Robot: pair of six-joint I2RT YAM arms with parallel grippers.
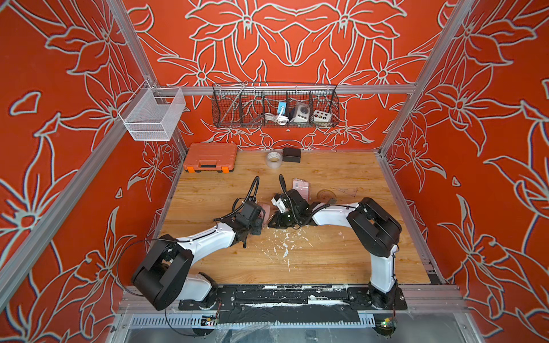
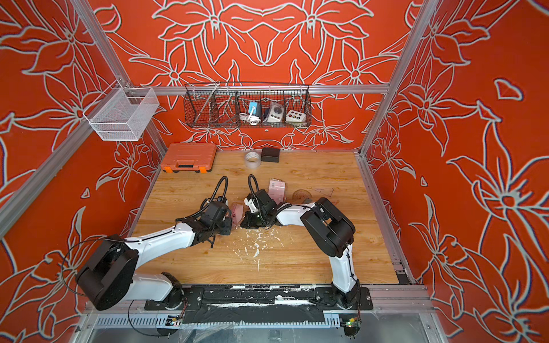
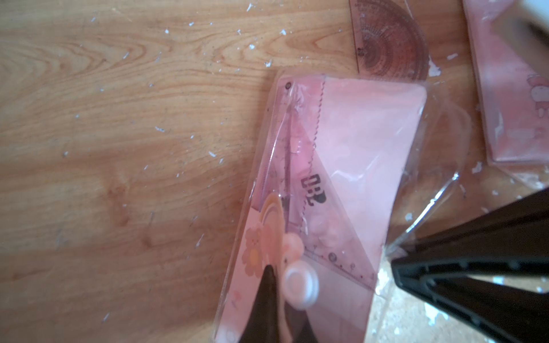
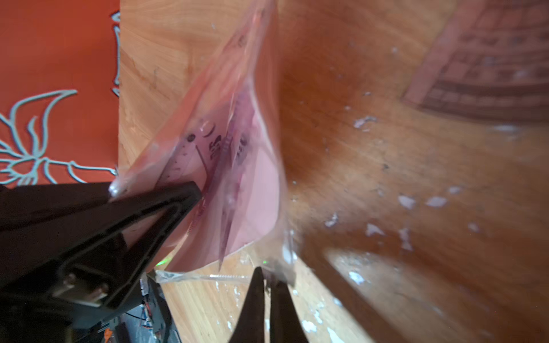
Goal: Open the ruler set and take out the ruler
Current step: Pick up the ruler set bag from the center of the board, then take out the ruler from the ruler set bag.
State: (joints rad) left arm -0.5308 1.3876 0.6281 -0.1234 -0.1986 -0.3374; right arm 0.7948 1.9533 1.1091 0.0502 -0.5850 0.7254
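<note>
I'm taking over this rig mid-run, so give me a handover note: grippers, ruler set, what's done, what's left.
Left gripper: shut on the ruler set, at its snap-button end.
Right gripper: pinching the clear plastic at the set's open mouth.
Ruler: inside the ruler set, beside a set square.
Done: mouth looks pulled open; a protractor lies loose on the table.
Left: draw the ruler out.

Table (image 1: pixel 341 261): case (image 1: pixel 210 157) rear left; tape roll (image 1: pixel 274 159), box (image 1: pixel 291 154) rear centre; ruler set (image 3: pixel 356 148) mid-table; protractor (image 1: pixel 326 196) apparently to its right, second pouch (image 1: pixel 300 187) behind.
</note>
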